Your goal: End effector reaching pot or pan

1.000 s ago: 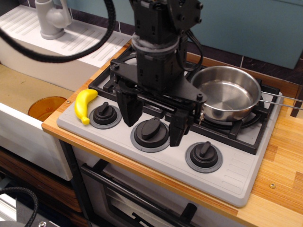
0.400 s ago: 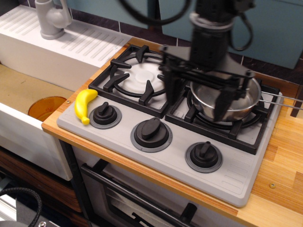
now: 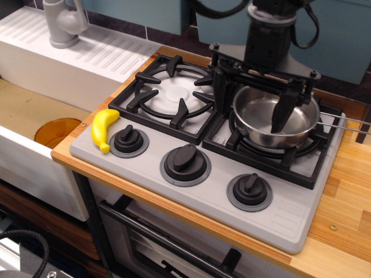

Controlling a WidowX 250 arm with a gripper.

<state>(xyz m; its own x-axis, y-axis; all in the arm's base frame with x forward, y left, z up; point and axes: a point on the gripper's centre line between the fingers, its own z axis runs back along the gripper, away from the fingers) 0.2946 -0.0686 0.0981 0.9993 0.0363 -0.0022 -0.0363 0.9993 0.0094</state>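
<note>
Observation.image shows my gripper point(image 3: 251, 116) spread wide above the pan point(image 3: 277, 123), which sits on the right burner grate point(image 3: 272, 152) of the stove point(image 3: 232, 191). One finger point(image 3: 221, 92) hangs outside the pan's left rim, the other point(image 3: 284, 113) over its bowl. I judge the risk is dropping straight down: a fingertip could strike the rim and tip the pan, or skid it on the grate. The long handle point(image 3: 342, 124) points right.

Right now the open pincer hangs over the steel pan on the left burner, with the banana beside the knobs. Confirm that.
Not quite: the pan sits on the right burner, not the left. The observation.image view shows it. The rest holds: the open pincer hangs over it, and the banana lies beside the knobs.
</note>
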